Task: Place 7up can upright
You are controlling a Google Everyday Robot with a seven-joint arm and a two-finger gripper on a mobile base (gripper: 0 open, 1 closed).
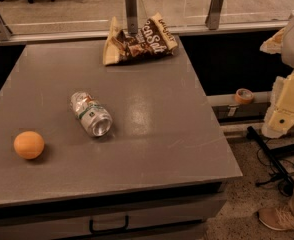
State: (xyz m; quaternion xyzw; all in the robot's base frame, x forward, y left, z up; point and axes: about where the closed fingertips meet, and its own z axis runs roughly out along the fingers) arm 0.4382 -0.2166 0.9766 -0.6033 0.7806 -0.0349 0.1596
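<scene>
Well, your counter (162,124) holds a snack bag (139,40) lying flat at the back. Your gripper (286,109) hangs off its right side, wide open. The 7up can (91,114) lies on its side left of the middle, so it needs standing up. An orange ball (29,144) sits nearby.

**Only the bag's lettering can be read**

The gripper (283,115) hangs off the right side of the table (157,134). Far to its left and further back, the brown snack bag (139,40) carries big white lettering, creased, that looks like "Sea Salt". Left of the gripper, the 7up can (91,114) has a green-and-white label with no word I can make out.
</scene>
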